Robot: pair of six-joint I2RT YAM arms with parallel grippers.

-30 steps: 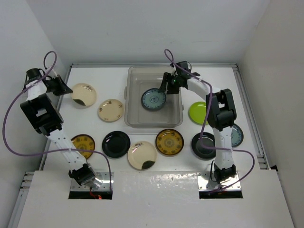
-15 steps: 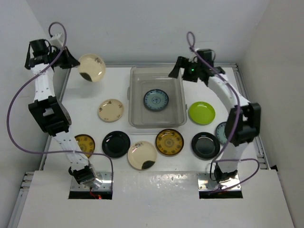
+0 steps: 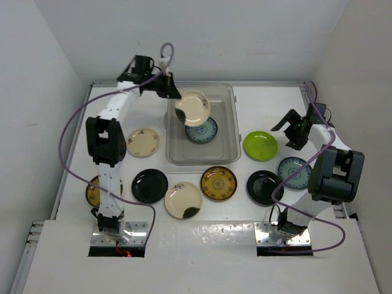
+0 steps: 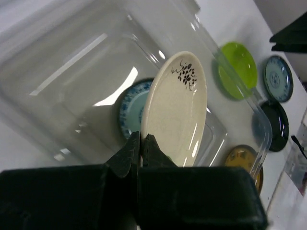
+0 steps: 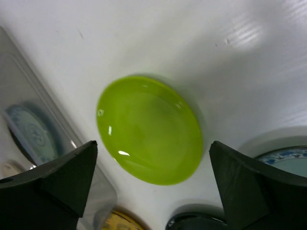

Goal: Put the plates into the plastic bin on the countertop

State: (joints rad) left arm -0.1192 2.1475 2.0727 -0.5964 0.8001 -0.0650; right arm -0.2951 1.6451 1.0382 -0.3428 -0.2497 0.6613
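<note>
- The left fingers [image 4: 127, 155] are pinched together on the rim of a glossy cream round saucer [image 3: 192, 108] marked with a dark blotch.
- The cream round saucer is tilted slightly over the left rear part of the clear greyish rectangular plastic bin [image 3: 235, 125].
- A blue-teal patterned round plate [image 3: 206, 131] lies flat on the bin's floor, partly under the held saucer.
- The right fingers [image 5: 57, 182] are spread wide apart and hold nothing. They hover over a lime green round plate [image 5: 148, 129] that lies on the white worktop [image 3: 275, 101] just right of the bin.
- Left of the bin lies a cream patterned plate [image 3: 143, 141].
- In front of the bin, towards the arm bases, lie a black plate [image 3: 149, 185], a cream blotched plate [image 3: 183, 199], a yellow-brown plate [image 3: 218, 182] and a second black plate [image 3: 262, 187].
</note>
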